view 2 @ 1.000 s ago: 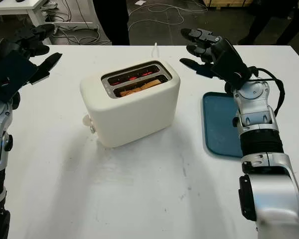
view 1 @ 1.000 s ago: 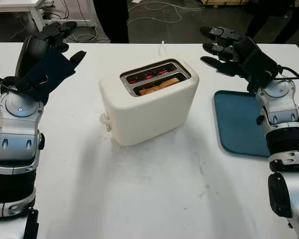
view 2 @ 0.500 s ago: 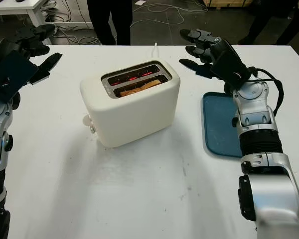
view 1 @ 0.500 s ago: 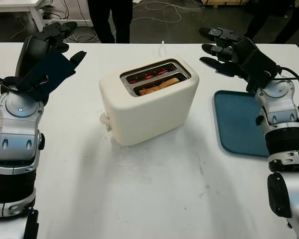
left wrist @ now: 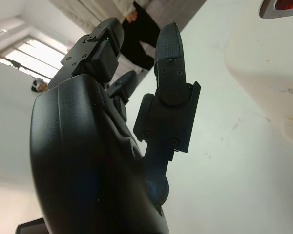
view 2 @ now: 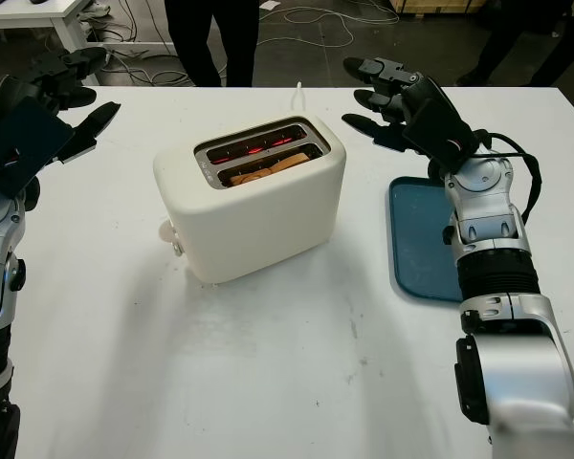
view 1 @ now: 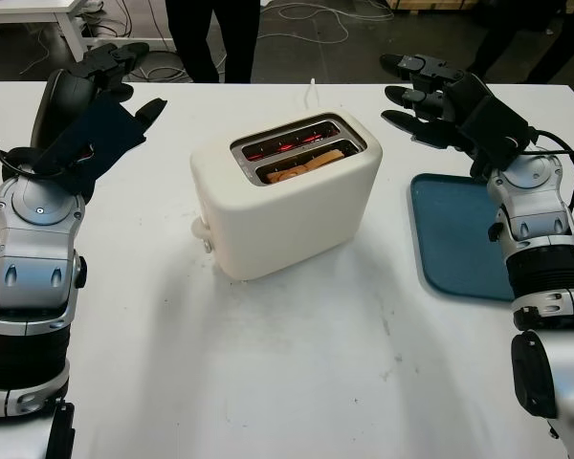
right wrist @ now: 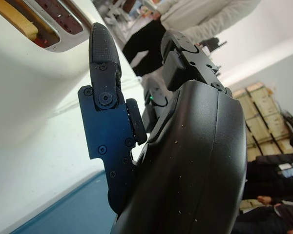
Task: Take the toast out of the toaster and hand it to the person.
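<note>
Left eye view: I've got the toast (view 1: 306, 164) sitting down in the near slot of the toaster (view 1: 285, 195), mid-bench (view 1: 297, 373). Left robot hand (view 1: 103, 96) is open, up off to its left. Right robot hand (view 1: 430, 99) is open too, beyond the blue tray (view 1: 457, 239). A person (view 1: 210, 36) stands behind the bench.

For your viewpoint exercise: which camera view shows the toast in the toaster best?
The left eye view: it looks down into the toaster, showing the toast in the nearer slot. The right eye view shows much the same. The right wrist view catches one end of it; the left wrist view shows the toaster's side.
</note>
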Controlling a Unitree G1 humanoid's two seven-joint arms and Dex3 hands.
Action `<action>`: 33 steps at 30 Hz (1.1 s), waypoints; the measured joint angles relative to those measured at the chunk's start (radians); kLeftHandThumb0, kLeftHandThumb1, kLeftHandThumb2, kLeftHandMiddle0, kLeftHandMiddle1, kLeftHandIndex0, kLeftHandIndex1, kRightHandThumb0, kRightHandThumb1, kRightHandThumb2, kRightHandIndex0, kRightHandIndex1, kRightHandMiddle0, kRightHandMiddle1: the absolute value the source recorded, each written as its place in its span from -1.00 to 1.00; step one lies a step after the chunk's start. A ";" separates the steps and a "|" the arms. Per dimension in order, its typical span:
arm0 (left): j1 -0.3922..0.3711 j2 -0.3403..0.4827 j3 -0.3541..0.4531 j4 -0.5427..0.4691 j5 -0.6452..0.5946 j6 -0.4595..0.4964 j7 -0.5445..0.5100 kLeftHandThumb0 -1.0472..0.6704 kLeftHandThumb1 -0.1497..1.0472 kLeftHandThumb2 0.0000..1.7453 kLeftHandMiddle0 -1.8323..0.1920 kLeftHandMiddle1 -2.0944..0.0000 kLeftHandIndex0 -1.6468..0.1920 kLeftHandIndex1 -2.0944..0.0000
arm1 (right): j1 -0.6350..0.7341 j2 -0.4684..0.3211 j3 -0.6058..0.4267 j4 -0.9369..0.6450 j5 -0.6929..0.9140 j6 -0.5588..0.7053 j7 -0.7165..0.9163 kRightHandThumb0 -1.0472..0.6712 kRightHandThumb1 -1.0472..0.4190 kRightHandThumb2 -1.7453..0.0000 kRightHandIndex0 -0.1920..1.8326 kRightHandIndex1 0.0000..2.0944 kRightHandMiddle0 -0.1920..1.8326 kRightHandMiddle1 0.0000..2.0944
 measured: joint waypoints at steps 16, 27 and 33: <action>0.000 0.001 0.000 0.017 -0.001 -0.032 0.000 -0.37 0.79 -0.57 0.72 0.09 0.31 0.90 | -0.004 0.002 0.000 0.006 0.000 0.000 0.000 -0.46 -0.83 0.77 -0.39 -0.99 -0.41 -0.99; 0.000 -0.004 0.006 0.018 -0.003 -0.029 0.000 -0.36 0.79 -0.58 0.78 0.09 0.34 0.91 | -0.006 0.002 -0.001 0.008 0.000 -0.001 0.007 -0.45 -0.83 0.79 -0.40 -1.00 -0.41 -1.00; 0.000 -0.007 0.007 0.018 -0.003 -0.028 0.000 -0.37 0.79 -0.58 0.78 0.09 0.34 0.90 | -0.006 0.002 0.000 0.008 -0.001 -0.001 0.007 -0.46 -0.83 0.77 -0.40 -1.00 -0.41 -1.00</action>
